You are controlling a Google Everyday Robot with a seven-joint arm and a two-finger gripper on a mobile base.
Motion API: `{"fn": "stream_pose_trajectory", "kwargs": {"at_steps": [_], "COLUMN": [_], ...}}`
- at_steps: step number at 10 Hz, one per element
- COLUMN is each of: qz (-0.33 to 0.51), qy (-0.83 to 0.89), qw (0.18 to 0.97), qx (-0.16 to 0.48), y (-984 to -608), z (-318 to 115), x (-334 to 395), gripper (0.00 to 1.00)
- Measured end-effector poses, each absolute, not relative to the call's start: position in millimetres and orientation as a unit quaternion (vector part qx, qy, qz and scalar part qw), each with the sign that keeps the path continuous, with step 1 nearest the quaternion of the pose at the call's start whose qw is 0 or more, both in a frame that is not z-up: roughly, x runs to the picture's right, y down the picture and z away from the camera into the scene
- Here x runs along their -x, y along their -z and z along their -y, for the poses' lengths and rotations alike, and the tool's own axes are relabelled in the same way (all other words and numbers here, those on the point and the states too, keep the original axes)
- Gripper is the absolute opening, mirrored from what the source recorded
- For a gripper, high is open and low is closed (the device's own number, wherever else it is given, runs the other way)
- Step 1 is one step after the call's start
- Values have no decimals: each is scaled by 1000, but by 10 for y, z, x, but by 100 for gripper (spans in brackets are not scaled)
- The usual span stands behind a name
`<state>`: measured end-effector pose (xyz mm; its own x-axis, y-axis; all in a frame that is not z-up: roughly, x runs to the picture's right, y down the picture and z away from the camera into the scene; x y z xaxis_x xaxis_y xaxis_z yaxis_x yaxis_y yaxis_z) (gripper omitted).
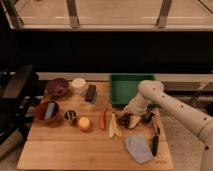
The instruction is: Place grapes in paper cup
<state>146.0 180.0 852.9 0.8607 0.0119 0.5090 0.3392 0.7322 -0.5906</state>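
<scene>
The grapes (124,120) are a small dark reddish bunch lying on the wooden table (60,150), right of centre. My gripper (132,118) comes down from the white arm (165,102) and sits right at the grapes, on their right side, partly covering them. The paper cup (78,84) is a cream-white cup standing at the back of the table, well to the left of the grapes, between the purple bowl and a dark block.
A green bin (130,86) stands behind the gripper. A purple bowl (56,87), a brown bowl (47,111), a small tin (70,116), an orange fruit (84,123), a red chili (103,119), a yellow piece (114,126), a dark block (90,93), a grey cloth (138,148) and a black tool (155,140) lie around.
</scene>
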Motion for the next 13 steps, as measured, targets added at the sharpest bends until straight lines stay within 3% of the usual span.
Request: {"fn": "stream_pose_trajectory", "kwargs": {"at_steps": [1,2,9,13], "qz": [253,257,270,270], "qy": [96,97,106,144], "qw": [899,901,921,928], "qx": [344,334,260,212], "y": [-8462,-8376,-7637,-7145], "z": [-1721,-1642,-1026,-413], "x": [-1429,-1425,-1545,-1490], "gripper": [6,1,0,0]}}
